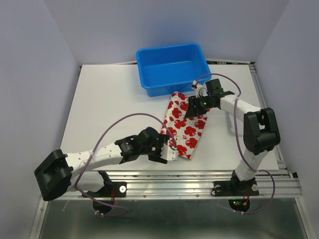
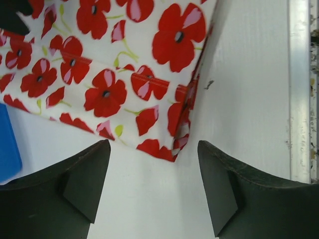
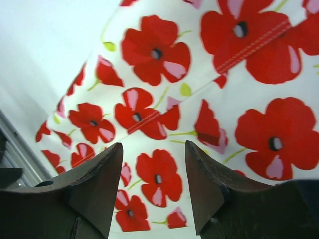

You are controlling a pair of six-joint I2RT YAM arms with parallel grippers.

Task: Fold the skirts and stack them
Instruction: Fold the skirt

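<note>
1. From where I stood, no text, label, brand, number or sign could be read on anything in the three views.
</note>
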